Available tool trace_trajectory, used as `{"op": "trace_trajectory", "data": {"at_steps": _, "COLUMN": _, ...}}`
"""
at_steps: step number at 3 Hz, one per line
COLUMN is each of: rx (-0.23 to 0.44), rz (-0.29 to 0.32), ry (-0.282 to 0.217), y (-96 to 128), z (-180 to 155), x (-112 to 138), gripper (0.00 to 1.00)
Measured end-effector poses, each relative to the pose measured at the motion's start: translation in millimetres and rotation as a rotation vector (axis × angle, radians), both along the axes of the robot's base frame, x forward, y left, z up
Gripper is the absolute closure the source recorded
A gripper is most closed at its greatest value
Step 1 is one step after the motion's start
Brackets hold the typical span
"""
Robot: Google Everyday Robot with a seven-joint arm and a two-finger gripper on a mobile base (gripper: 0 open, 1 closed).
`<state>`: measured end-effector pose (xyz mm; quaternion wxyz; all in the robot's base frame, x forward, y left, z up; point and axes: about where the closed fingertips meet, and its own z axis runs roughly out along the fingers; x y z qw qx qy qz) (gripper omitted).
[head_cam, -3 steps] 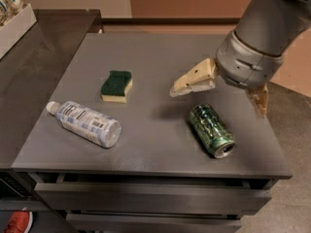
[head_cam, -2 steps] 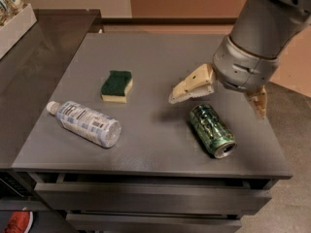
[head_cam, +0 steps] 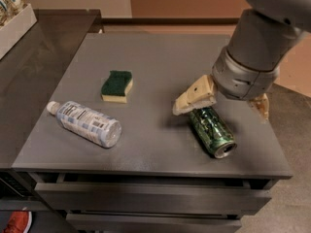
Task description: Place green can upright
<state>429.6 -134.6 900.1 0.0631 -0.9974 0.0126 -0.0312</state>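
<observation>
The green can [head_cam: 212, 132] lies on its side on the grey table [head_cam: 155, 72], toward the front right, its silver end facing the front right corner. My gripper [head_cam: 221, 108] hangs over the can's far end, open. One pale finger [head_cam: 194, 97] is at the can's left. The other finger [head_cam: 261, 106] is to the right, apart from the can. The can's far end is hidden under the left finger.
A clear plastic bottle [head_cam: 85, 124] with a white cap lies on its side at the front left. A green-topped yellow sponge [head_cam: 117, 86] sits in the middle left. A white tray [head_cam: 14, 21] stands on the dark counter at the far left.
My gripper has moved down and a little left toward the can's far end. The can, bottle and sponge have not moved.
</observation>
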Motion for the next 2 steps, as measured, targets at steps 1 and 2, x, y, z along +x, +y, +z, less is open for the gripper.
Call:
{"op": "trace_trajectory", "data": {"at_steps": 1, "rx": -0.031, "rz": 0.013, "ry": -0.015, "y": -5, "z": -10, "x": -3, "gripper": 0.0}}
{"op": "trace_trajectory", "data": {"at_steps": 2, "rx": -0.053, "rz": 0.032, "ry": -0.007, "y": -8, "z": -21, "x": -6, "gripper": 0.0}}
